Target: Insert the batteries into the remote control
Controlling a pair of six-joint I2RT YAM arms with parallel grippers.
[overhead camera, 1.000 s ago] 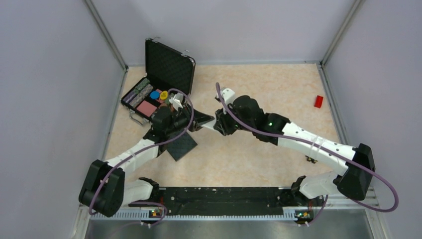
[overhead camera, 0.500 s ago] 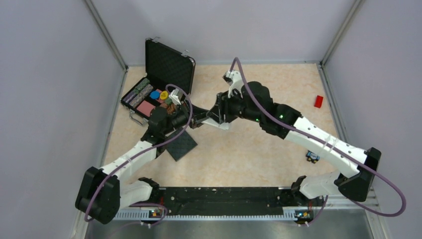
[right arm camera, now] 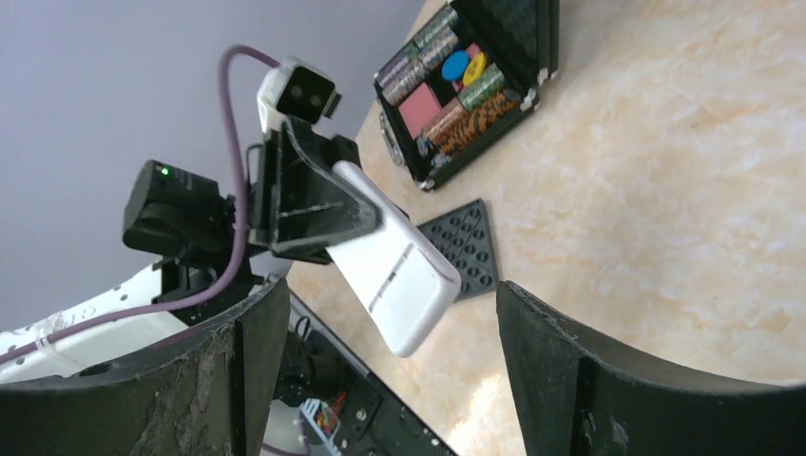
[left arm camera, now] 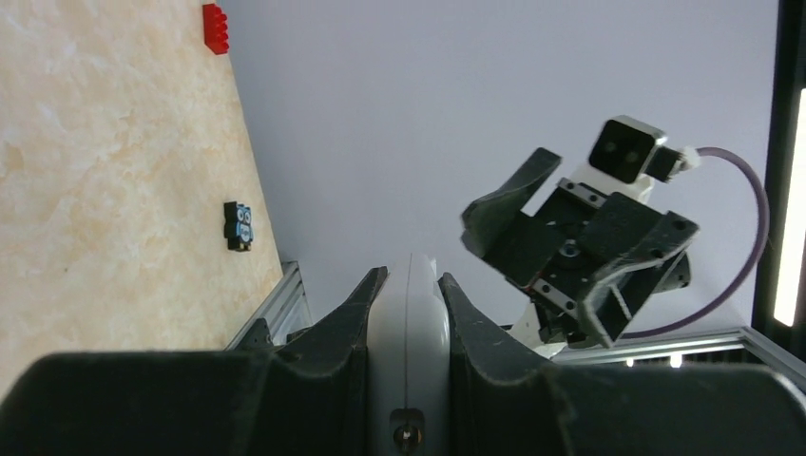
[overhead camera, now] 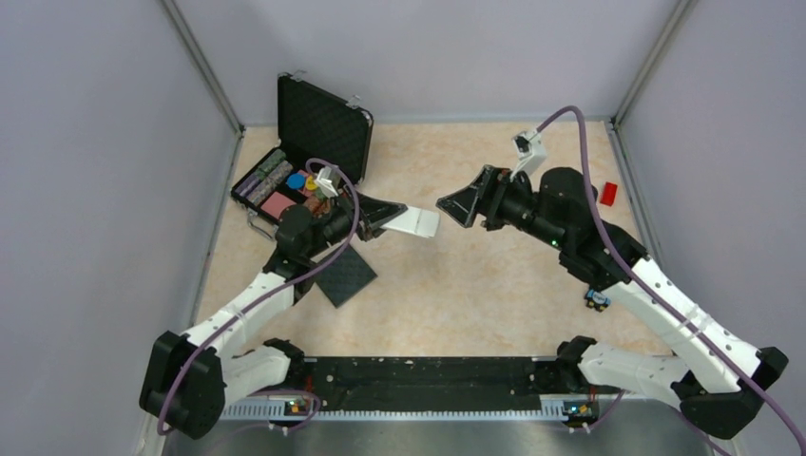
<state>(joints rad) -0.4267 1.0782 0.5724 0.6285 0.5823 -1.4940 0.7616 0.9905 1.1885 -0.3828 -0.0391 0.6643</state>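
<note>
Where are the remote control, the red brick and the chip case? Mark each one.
remote control (overhead camera: pixel 416 222): top view, white free end.
red brick (overhead camera: pixel 608 194): top view, its middle.
chip case (overhead camera: pixel 325 128): top view, raised black lid.

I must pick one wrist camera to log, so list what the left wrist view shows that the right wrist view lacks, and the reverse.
Left wrist view only: the small red plastic block, the tiny black-and-blue figure, and the right wrist's white camera. Right wrist view only: the open black case of poker chips, the dark grey studded plate, and the left wrist's white camera. Both: the white rectangular remote control clamped between the left arm's fingers, the right arm's fingers spread open, and the beige marbled tabletop.
</note>
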